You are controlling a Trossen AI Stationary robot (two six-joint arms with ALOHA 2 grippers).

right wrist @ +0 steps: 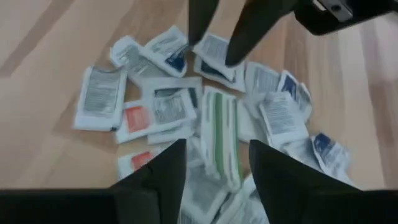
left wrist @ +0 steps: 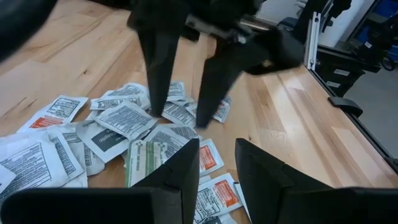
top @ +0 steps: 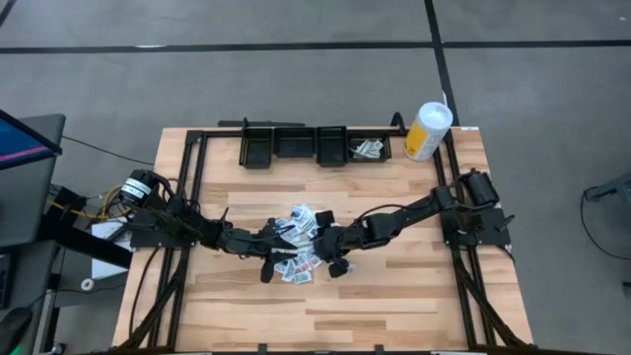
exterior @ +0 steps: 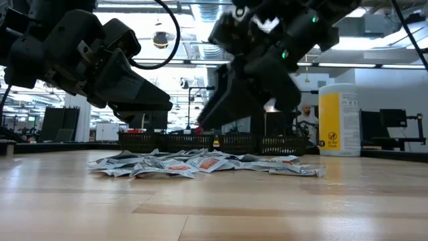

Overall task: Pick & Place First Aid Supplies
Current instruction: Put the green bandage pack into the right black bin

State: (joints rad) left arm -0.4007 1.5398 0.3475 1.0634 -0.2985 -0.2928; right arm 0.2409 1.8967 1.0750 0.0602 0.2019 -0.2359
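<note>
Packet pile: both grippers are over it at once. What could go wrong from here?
1. The left gripper and right gripper face each other, both open, over the same pile of packets; closing in together, they could collide.
2. The packets overlap, e.g. the green-striped packet lies across others, so a pinch might lift two or drag neighbours.
3. Only one bin holds packets; a loose grip could drop one during the carry there.

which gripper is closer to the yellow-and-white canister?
Right. The right gripper is over the packet pile at mid-table, on the side of the canister; the left gripper is at the pile's far side, farther off.
</note>
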